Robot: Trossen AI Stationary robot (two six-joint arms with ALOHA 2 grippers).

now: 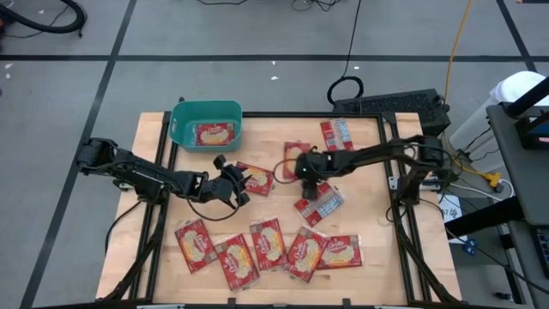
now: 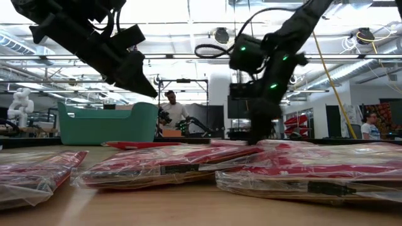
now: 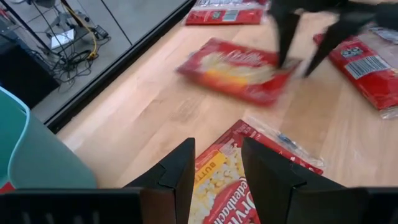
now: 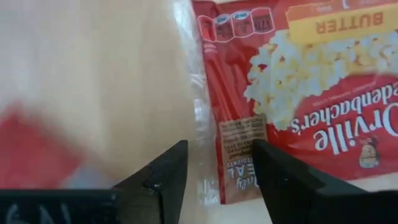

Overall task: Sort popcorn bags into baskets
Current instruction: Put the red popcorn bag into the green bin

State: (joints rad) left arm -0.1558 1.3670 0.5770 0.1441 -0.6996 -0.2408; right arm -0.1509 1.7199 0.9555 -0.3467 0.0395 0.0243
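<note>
The teal basket [image 1: 206,124] stands at the table's far left with one popcorn bag [image 1: 214,134] lying flat in it. My right gripper [image 1: 302,172] is open and points steeply down over a red popcorn bag [image 4: 311,93] at the table's middle. Its fingers stand on either side of that bag's end edge [image 3: 277,68]. My left gripper [image 3: 217,174] is open and hangs above another red bag [image 3: 230,186] [image 1: 257,178], which lies flat just right of the basket. In the low view the left gripper [image 2: 141,85] is well clear of the table. My right gripper comes from above, slanting from the table's right side, with one finger [image 3: 283,43] over the bag's end and the other [image 3: 326,46] beyond its edge. The bag lies flat on the table. I cannot tell whether the fingertips touch it.
Several more popcorn bags lie in a row along the near edge [image 1: 266,245]. One lies right of centre [image 1: 319,204] and one at the far right [image 1: 336,135]. Bare wood shows on the table's near-left side [image 1: 154,215]. People stand in the room behind [image 2: 171,113].
</note>
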